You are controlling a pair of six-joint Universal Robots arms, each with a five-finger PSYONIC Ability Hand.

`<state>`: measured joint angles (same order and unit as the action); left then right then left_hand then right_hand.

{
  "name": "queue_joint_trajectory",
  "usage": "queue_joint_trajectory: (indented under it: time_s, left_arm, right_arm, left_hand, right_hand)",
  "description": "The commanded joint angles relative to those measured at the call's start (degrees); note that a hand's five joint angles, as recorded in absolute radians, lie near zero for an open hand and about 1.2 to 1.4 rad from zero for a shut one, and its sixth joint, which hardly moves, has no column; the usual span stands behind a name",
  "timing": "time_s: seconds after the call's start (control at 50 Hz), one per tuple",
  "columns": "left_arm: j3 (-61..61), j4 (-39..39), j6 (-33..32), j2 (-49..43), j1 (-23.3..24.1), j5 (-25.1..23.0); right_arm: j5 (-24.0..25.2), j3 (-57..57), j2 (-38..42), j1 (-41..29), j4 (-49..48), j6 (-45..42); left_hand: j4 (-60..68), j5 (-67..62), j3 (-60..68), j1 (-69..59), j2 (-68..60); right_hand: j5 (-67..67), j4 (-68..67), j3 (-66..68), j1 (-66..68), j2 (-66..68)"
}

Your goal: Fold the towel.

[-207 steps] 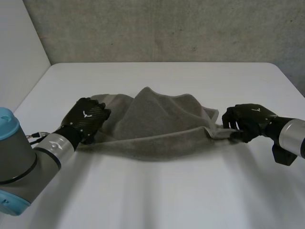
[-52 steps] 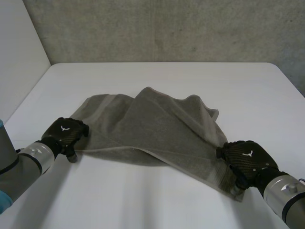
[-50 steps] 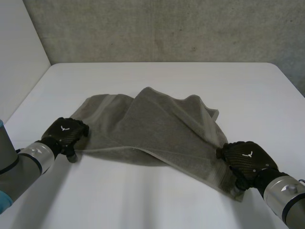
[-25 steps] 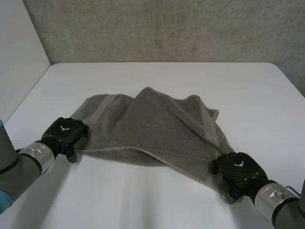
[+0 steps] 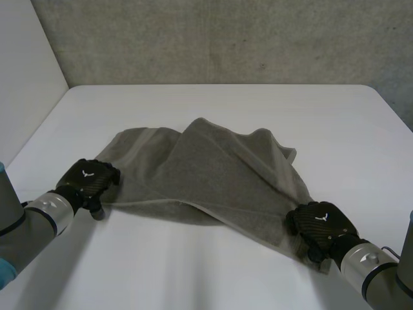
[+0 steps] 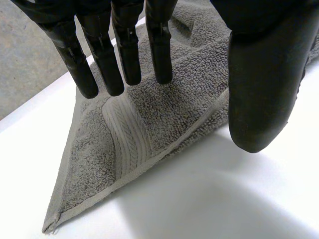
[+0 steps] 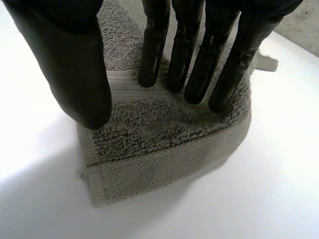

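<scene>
A grey-brown towel [image 5: 213, 168] lies rumpled in the middle of a white table [image 5: 213, 103], one layer thrown slantwise over another. The tabletop is plain and matte. Behind its far edge stands a rough grey wall [image 5: 226, 39], and a white panel [image 5: 26, 71] runs along its left edge.

The left hand [image 5: 90, 181] is at the towel's near left corner, close to the table's left edge. In the left wrist view its fingers [image 6: 159, 45] are straight and spread over the towel's [image 6: 129, 129] ribbed band, the thumb [image 6: 264, 89] well apart above the hem; nothing is pinched.

The right hand [image 5: 319, 227] is on the towel's near right corner, toward the table's near right corner. There its straight fingers [image 7: 199, 64] come down onto the towel [image 7: 164, 144], the thumb [image 7: 75, 69] held apart from them.
</scene>
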<state>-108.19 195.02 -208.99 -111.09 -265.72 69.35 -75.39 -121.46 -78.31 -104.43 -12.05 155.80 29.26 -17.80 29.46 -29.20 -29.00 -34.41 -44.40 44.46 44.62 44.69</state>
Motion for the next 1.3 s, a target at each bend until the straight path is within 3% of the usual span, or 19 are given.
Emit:
queue_joint_trajectory:
  time_s: [0.02, 0.1, 0.14, 0.26, 0.38, 0.54, 0.58, 0.64, 0.68, 0.74, 1.02, 1.2, 1.3]
  left_arm:
    - [0.00, 0.01, -0.02, 0.00, -0.06, 0.09]
    - [0.00, 0.01, -0.02, 0.00, -0.06, 0.09]
    - [0.00, 0.01, 0.07, 0.00, 0.03, 0.09]
    - [0.00, 0.01, 0.07, 0.00, 0.03, 0.09]
    - [0.00, -0.08, 0.16, 0.44, 0.12, 0.09]
    - [-0.09, -0.08, 0.25, 0.53, 0.12, 0.18]
    - [-0.44, -0.08, 0.16, 0.62, 0.12, 0.09]
    - [-0.53, -0.08, 0.16, 0.62, 0.12, 0.09]
    - [-0.62, -0.08, 0.16, 0.79, 0.12, 0.09]
    - [-0.70, -0.08, 0.16, 0.88, 0.03, 0.00]
    - [-0.70, -0.08, 0.16, 0.88, 0.29, 0.09]
    - [-0.70, 0.01, 0.16, 0.88, 0.29, 0.00]
    - [-0.79, 0.01, 0.16, 0.88, 0.56, 0.09]
  right_arm:
    - [-0.02, -0.01, 1.58, -0.07, -0.43, -0.23]
    - [-0.02, -0.18, 1.66, -0.07, -0.61, -0.23]
    - [0.07, -0.10, 1.66, 0.02, -0.61, -0.23]
    - [-0.10, 1.57, 0.35, 0.55, 0.18, -0.23]
    - [0.33, 6.67, -6.95, 3.62, 5.10, 0.03]
    - [4.82, 9.75, -7.48, 5.38, 11.08, -0.41]
    - [6.74, 8.26, -7.48, 5.38, 12.74, -1.28]
    - [8.24, 7.11, -7.39, 5.38, 13.36, -3.05]
    - [10.61, 4.84, -7.39, 5.91, 14.15, -8.99]
    - [11.23, 4.21, -7.30, 7.48, 15.03, -12.70]
    - [13.17, 1.67, -7.30, 12.58, 20.22, -22.37]
    - [14.66, 0.26, -6.95, 13.38, 19.69, -23.44]
    - [18.25, -0.18, -5.64, 13.90, 19.43, -23.52]
  left_hand:
    - [-1.21, -0.25, -1.42, 1.15, 0.96]
    - [-1.04, -0.41, -1.25, 0.98, 0.79]
    - [-1.04, -0.41, -1.25, 0.98, 0.79]
    - [-1.04, -0.41, -1.25, 0.98, 0.79]
    - [-1.04, -0.41, -1.25, 0.98, 0.79]
    - [-1.04, -0.41, -1.25, 0.98, 0.79]
    - [-1.04, -0.41, -1.25, 0.98, 0.79]
    - [-1.04, -0.41, -1.25, 0.98, 0.79]
    - [-1.04, -0.41, -1.25, 0.98, 0.79]
    - [-1.04, -0.41, -1.25, 0.98, 0.79]
    - [-1.04, -0.41, -1.25, 0.98, 0.79]
    - [-1.04, -0.41, -1.25, 0.98, 0.79]
    - [-1.04, -0.41, -1.25, 0.98, 0.79]
  right_hand:
    - [-9.02, -9.02, 8.97, 8.80, 8.74]
    - [-21.02, -21.02, 20.97, 20.80, 20.74]
    - [-35.52, -35.52, 35.46, 35.30, 35.23]
    - [-35.59, -35.60, 35.54, 35.38, 35.31]
    - [-35.59, -35.60, 35.54, 35.38, 35.31]
    - [-35.59, -35.60, 35.54, 35.38, 35.31]
    - [-6.84, -6.84, 6.79, 6.62, 6.56]
    - [-0.16, -0.16, 0.11, -0.06, -0.12]
    - [16.44, 16.43, -16.49, -16.65, -16.72]
    - [21.68, 21.68, -21.74, -21.90, -21.96]
    - [22.72, 22.72, -22.77, -22.94, -23.00]
    - [21.20, 21.20, -21.26, -21.42, -21.48]
    - [17.51, 17.51, -17.56, -17.73, -17.79]
